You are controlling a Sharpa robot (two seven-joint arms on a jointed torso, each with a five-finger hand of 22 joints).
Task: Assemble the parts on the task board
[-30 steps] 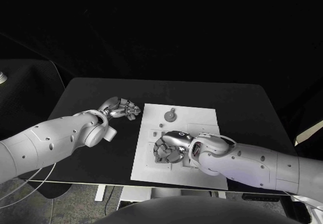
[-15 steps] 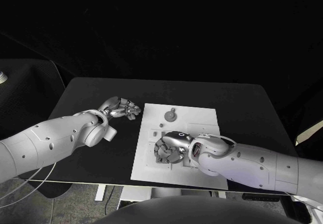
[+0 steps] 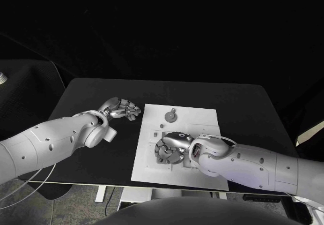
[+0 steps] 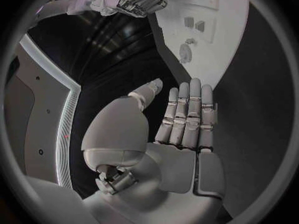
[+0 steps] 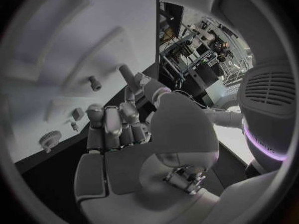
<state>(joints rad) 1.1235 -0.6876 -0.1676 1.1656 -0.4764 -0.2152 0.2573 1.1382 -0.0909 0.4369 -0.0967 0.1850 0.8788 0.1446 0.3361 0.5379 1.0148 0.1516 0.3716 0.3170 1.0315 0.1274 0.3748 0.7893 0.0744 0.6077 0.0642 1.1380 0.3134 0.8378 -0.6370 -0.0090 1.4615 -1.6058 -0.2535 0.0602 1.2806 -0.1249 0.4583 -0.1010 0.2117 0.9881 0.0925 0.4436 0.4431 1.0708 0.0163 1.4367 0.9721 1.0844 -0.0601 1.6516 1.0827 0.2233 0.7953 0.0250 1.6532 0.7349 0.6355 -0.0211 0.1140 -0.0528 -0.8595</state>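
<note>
I see the flat white rectangular task board (image 3: 202, 117) lying in the middle of the black desk (image 3: 94, 89). My right silver hand (image 3: 169, 147) sits over the board's near half with its fingers curled in; whether they hold anything I cannot tell. My left silver hand (image 3: 121, 109) hovers just off the board's far left corner, fingers straight and side by side, thumb apart, holding nothing. A small grey round part (image 3: 171, 115) lies on the board's far half.
</note>
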